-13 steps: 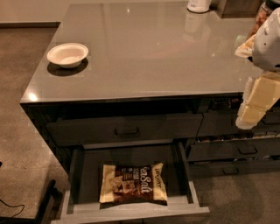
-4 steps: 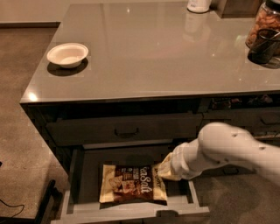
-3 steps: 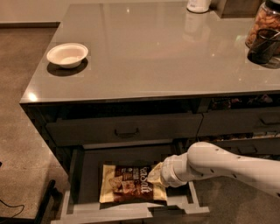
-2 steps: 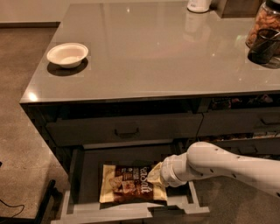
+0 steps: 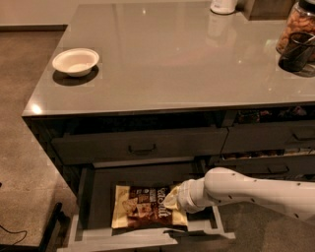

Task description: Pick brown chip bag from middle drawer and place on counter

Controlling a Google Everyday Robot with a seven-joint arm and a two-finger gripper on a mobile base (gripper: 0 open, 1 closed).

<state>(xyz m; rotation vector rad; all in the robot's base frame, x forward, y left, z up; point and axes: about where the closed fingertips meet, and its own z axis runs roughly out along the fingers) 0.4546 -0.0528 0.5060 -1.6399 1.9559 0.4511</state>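
As arm (image 5: 256,191) stretches low, tool (image 5: 173,199) meets chip bag (image 5: 140,210).

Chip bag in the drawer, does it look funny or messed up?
No. The brown chip bag lies in the open middle drawer, and its right end lies flat beneath the gripper. Nothing spilled.

One white bowl (image 5: 75,61), shallow and upright, at left. One white container (image 5: 224,5) at the far edge, cut off by the frame. One glass jar (image 5: 297,24) of brownish snacks at far right, with a dark cup (image 5: 295,51) just in front. One closed upper drawer (image 5: 141,146) with a dark handle. Tan carpet (image 5: 24,147), with a thin black cable (image 5: 10,235) at lower left. The gripper (image 5: 171,199) sits low, below that closed upper drawer.
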